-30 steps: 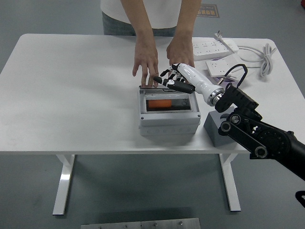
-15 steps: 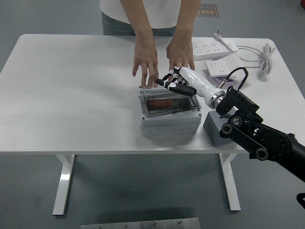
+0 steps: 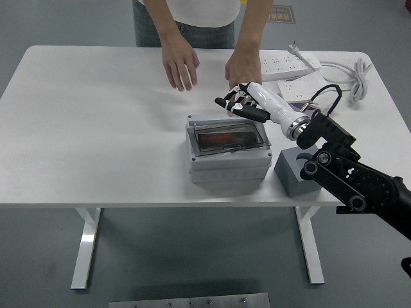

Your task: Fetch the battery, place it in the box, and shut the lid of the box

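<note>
- Head view, change since the earlier frames: one of the person's hands (image 3: 180, 64) has lifted away from the box's back edge and now hovers over bare table, well apart from the box; the right hand (image 3: 243, 106) has shifted slightly sideways and sits just above the box's back right corner.
- Head view, box (image 3: 228, 151): grey, near the table's front edge, its transparent lid (image 3: 228, 136) lying flat and closed.
- Head view, battery (image 3: 218, 137): orange, dimly visible through the lid, inside the box.
- Head view, right hand: fingers loosely spread, grasping nothing.
- Head view, the person's other hand (image 3: 243, 67): behind the robot's fingers, near the box's back edge.
- Head view, grey block (image 3: 292, 173): just right of the box, on the white table (image 3: 96, 128).
- Head view, power strip (image 3: 289, 64): far right corner.
</note>
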